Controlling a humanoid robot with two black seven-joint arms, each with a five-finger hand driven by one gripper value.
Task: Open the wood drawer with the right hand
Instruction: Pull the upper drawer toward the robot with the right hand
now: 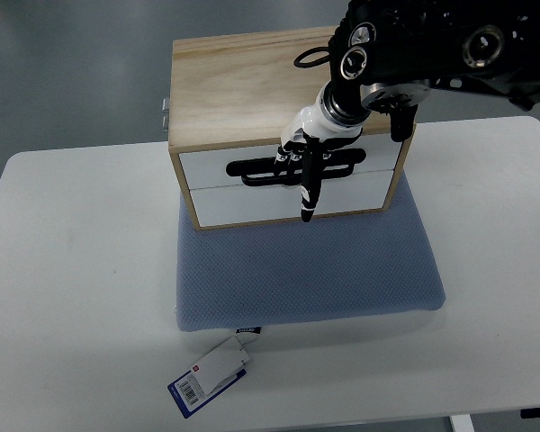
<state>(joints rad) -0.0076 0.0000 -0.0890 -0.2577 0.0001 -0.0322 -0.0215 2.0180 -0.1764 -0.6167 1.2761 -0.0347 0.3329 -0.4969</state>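
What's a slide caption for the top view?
Right hand hooks fingers into the top drawer's black handle slot on the wood drawer box, atop a blue cushion.

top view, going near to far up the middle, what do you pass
tag → blue cushion → lower drawer front → upper drawer's black handle, with the right hand at it → wooden top of the box

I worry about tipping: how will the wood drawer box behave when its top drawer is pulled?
The wood drawer box sits on a soft blue cushion, so it may rock or slide. The right robot hand hooks the handle high up, favoring a forward tilt.
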